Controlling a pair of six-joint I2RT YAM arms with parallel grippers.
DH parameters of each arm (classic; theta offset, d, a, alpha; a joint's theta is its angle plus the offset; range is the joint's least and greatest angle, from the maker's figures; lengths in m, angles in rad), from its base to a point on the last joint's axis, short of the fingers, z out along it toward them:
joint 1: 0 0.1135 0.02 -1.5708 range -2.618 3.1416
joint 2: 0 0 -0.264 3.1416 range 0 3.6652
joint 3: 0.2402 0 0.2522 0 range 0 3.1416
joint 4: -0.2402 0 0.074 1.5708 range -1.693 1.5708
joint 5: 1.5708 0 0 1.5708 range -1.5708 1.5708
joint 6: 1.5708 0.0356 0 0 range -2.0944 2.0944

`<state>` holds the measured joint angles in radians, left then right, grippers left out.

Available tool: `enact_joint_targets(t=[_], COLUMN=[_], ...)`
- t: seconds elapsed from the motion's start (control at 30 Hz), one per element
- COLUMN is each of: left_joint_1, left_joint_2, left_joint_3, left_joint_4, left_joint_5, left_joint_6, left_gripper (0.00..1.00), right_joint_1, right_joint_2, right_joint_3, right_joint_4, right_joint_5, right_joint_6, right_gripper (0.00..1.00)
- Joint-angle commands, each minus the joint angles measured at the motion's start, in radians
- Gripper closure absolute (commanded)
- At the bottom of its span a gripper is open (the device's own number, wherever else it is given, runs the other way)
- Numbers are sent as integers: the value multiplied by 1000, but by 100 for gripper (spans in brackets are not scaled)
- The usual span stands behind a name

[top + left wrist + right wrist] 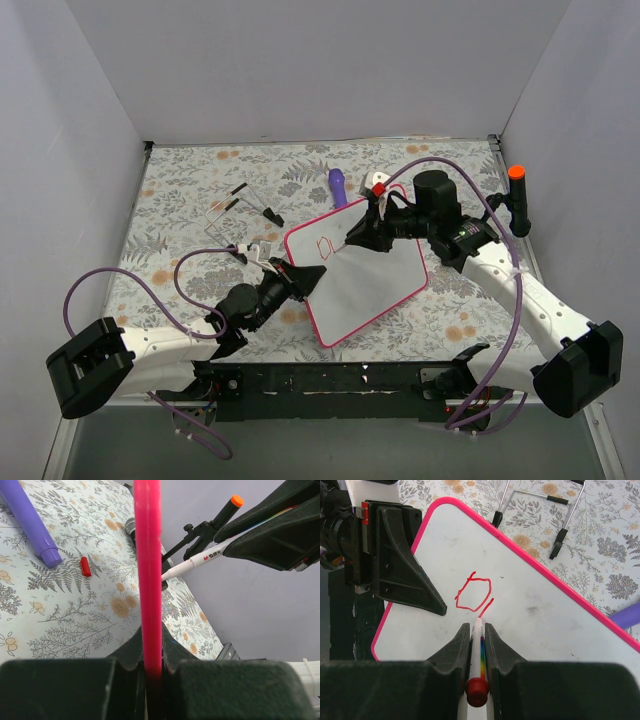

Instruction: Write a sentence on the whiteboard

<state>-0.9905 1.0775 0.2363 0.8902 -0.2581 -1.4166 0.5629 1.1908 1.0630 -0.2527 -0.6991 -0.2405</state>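
The whiteboard (375, 285) with a pink-red frame is held up tilted above the floral cloth. My left gripper (303, 278) is shut on its left frame edge (148, 570), as the left wrist view (149, 641) shows. My right gripper (362, 233) is shut on a white red-ended marker (479, 647), whose tip touches the board (555, 625). Of the sentence, only a red D-like loop (474, 594) and a short stroke (487, 606) show near the top left corner (324, 243). My right gripper (477, 629) points straight at that writing. The marker also shows in the left wrist view (207, 556).
A purple stick (338, 186) lies beyond the board, with a small red cap (86, 566) beside it. A wire stand (240, 215) lies at the back left. A black post with an orange top (517, 195) stands at the right. Grey walls enclose the table.
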Motion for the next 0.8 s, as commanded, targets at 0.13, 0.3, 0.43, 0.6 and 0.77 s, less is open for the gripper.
enact_joint_targets(t=[0.13, 0.3, 0.43, 0.6, 0.77], left_joint_1=[-2, 0, 1, 1, 3], left_joint_2=[-25, -25, -24, -19, -21], left_joint_3=[34, 34, 31, 28, 23], left_joint_4=[148, 145, 151, 158, 162], left_joint_5=[23, 23, 25, 28, 30], left_joint_6=[-1, 1, -1, -4, -5], left_gripper=[100, 100, 100, 100, 100], right_joint_1=[0, -1, -3, -20, -29], right_joint_2=[29, 32, 39, 43, 50], right_joint_3=[77, 83, 92, 107, 114], right_joint_4=[27, 33, 35, 41, 41], right_joint_5=[12, 24, 50, 52, 56], right_joint_6=[-2, 4, 4, 13, 13], right_gripper=[99, 99, 99, 99, 99])
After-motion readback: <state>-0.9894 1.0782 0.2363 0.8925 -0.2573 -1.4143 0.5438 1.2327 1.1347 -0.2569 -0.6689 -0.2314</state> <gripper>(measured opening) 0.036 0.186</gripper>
